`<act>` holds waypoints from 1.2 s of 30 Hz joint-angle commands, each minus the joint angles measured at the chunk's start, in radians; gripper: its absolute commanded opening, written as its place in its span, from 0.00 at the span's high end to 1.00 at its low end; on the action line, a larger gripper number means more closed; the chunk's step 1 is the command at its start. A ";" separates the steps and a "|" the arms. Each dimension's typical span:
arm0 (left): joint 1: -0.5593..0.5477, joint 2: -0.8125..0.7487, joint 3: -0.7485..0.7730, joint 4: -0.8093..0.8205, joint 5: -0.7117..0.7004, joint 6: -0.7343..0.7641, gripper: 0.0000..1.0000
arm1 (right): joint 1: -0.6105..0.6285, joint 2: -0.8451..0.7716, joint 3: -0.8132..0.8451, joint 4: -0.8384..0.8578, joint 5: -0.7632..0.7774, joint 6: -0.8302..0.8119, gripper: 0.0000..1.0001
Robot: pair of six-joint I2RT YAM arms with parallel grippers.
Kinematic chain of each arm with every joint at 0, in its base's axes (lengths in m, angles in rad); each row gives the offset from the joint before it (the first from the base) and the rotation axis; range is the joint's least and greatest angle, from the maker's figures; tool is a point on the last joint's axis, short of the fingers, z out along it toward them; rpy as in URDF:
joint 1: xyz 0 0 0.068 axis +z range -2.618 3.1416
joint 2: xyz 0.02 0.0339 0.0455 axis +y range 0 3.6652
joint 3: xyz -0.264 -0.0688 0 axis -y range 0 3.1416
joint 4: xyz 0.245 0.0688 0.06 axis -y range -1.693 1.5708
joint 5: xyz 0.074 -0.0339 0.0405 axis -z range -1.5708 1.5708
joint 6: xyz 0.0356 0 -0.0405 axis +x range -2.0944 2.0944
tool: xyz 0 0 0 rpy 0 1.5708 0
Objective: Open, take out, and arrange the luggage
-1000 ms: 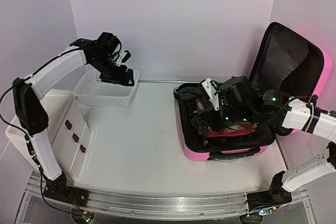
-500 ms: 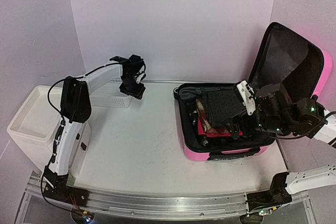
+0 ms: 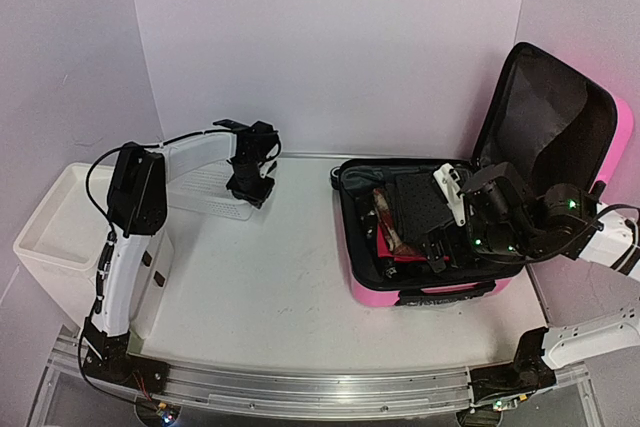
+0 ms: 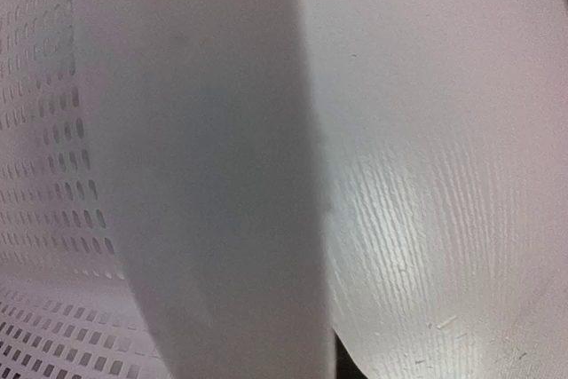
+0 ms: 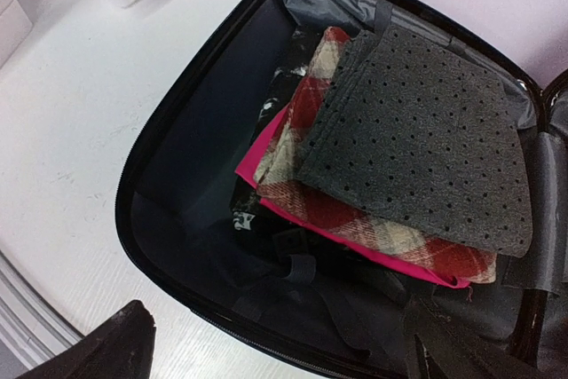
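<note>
1. The left end effector (image 3: 250,185) has swung down from above the white basket (image 3: 212,205) to its right end. The right end effector (image 5: 280,343) has drawn back toward the right.
2. The pink luggage (image 3: 372,292) lies open on the right of the worktop (image 3: 260,277), with its lid raised.
3. The left end effector stands slightly open and is closing. The right one hangs spread wide and empty over grey felt (image 5: 417,130) lying on plaid cloth (image 5: 355,219).

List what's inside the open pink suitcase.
Inside the luggage: a folded stack, grey dotted cloth on top, red plaid cloth beneath, pink cloth under that, black printed item beside it. Anything below the stack is covered.
</note>
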 commanded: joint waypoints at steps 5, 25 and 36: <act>-0.093 -0.255 -0.122 0.173 0.242 -0.225 0.94 | -0.004 -0.045 0.021 0.014 0.011 0.026 0.02; -0.396 -0.386 -0.373 0.435 0.089 -0.812 1.00 | -0.003 -0.128 -0.005 0.005 -0.011 0.043 0.02; -0.474 -0.346 -0.433 0.485 0.048 -0.925 0.88 | -0.003 -0.150 -0.013 -0.009 0.002 0.036 0.02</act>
